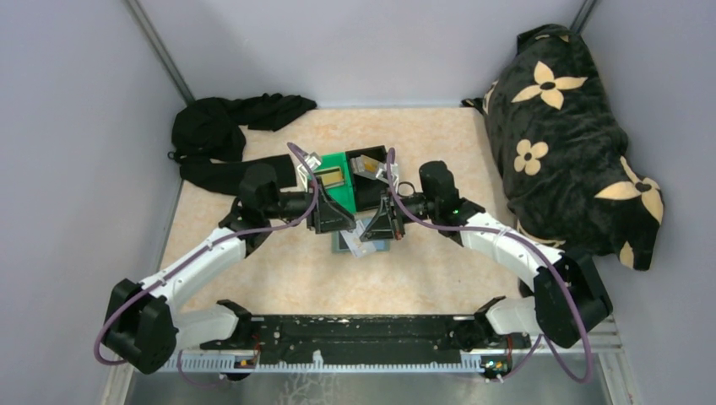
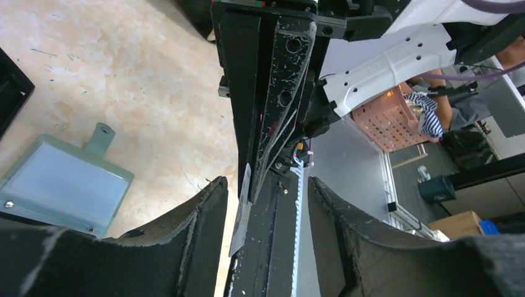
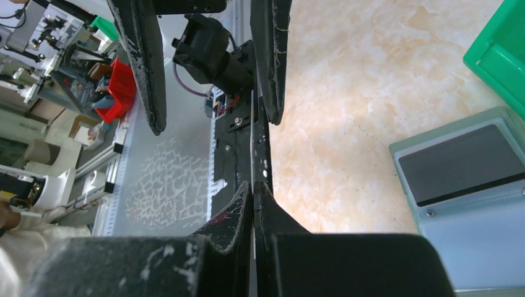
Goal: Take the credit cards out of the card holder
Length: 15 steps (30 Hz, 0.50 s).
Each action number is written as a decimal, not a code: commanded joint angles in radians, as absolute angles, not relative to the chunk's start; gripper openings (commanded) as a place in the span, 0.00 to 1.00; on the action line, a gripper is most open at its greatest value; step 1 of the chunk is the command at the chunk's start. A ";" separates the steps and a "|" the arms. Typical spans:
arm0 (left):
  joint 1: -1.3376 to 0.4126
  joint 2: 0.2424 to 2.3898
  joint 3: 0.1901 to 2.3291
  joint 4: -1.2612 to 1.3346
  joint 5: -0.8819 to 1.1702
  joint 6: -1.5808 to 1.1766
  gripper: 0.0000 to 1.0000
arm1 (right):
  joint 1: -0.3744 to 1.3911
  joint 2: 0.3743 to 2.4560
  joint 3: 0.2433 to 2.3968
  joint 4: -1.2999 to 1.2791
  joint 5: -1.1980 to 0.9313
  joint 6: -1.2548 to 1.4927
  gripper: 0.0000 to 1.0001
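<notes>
One card [image 2: 239, 216] is held in the air well above the holder [image 3: 489, 247], pinched between the closed fingers of the right tool [image 3: 254, 192]. The holder lies open and flat on the worktop [image 3: 347, 93], with a dark card [image 3: 461, 164] in its pocket. The left tool [image 2: 266, 185] stands fairly wide, one finger on each side of the pinched card; whether it touches the card I cannot tell. A green bin [image 1: 342, 181] sits just beyond the holder.

The grey-blue card holder [image 3: 470, 247] lies open and flat near the worktop's middle, a dark card [image 3: 461, 164] in its pocket. A pale card [image 2: 240, 216] is pinched edge-on in the right hand [image 3: 252, 195].
</notes>
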State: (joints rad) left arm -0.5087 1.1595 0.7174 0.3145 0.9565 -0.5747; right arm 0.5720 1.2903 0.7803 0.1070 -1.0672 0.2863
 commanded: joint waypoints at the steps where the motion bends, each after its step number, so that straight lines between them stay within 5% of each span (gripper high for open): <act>1: -0.530 1.164 0.737 0.278 0.994 -0.499 0.56 | 0.572 1.276 0.824 0.113 -1.089 0.253 0.00; 8: -0.562 1.177 0.756 0.196 0.968 -0.441 0.47 | 0.572 1.249 0.828 0.138 -1.093 0.275 0.00; 11: -0.571 1.183 0.758 0.191 0.967 -0.439 0.30 | 0.573 1.235 0.828 0.138 -1.093 0.276 0.00; 14: -0.574 1.183 0.770 0.153 0.904 -0.432 0.01 | 0.572 1.229 0.828 0.135 -1.093 0.278 0.00; 15: -0.574 1.177 0.771 0.139 0.863 -0.429 0.00 | 0.572 1.228 0.827 0.135 -1.092 0.278 0.00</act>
State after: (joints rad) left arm -0.5636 1.1835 0.7273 0.1913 0.9428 -0.4648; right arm 0.5724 1.2720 0.7803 0.0963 -1.0775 0.2832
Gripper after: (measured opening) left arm 0.064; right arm 0.008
